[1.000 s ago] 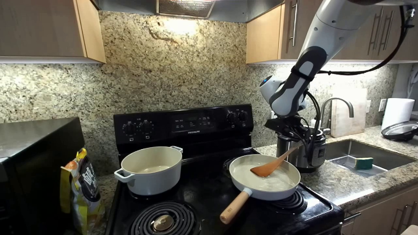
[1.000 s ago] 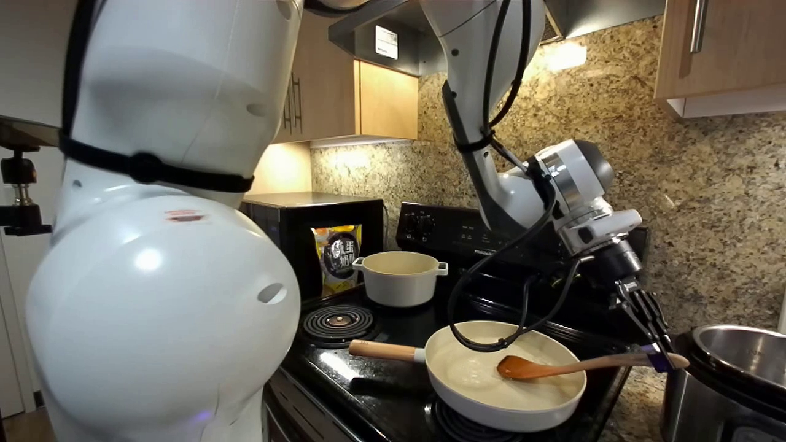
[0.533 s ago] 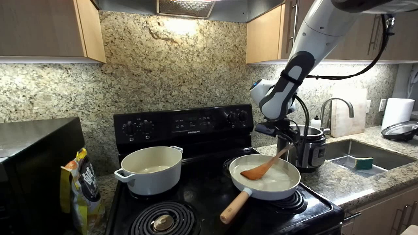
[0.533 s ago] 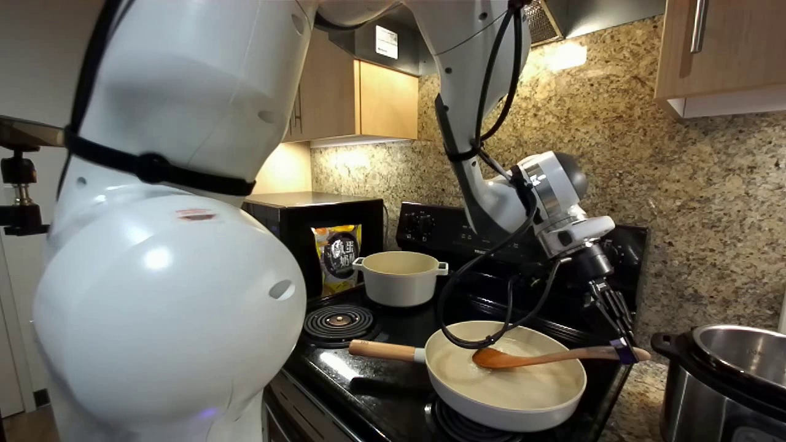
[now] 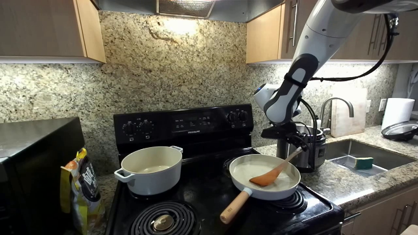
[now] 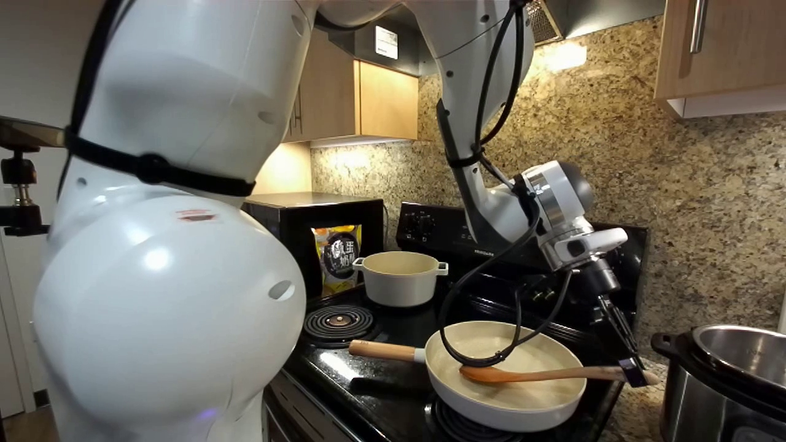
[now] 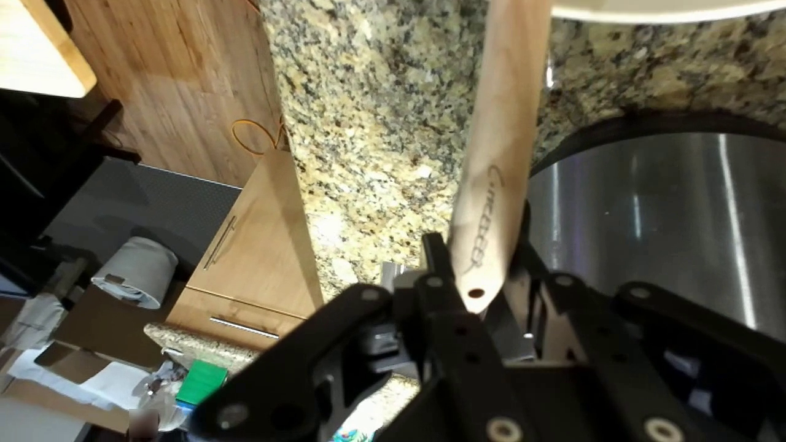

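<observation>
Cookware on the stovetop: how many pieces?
2: a frying pan at right in an exterior view, the wooden spatula reaching into it, and a two-handled pot to the pan's left. None seems hidden.

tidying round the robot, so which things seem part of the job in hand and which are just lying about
Likely in use:
gripper
wooden spatula, clamped in it
frying pan, under the spatula

Apparently idle:
pot
printed bag
steel cooker
sponge
paper towel roll

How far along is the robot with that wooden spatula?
Looks done: the pan is on the stove, with the wooden spatula reaching into it. In hand: the gripper is closed on the spatula's handle. Possibly left: setting the spatula down, since it isn't yet released.
</observation>
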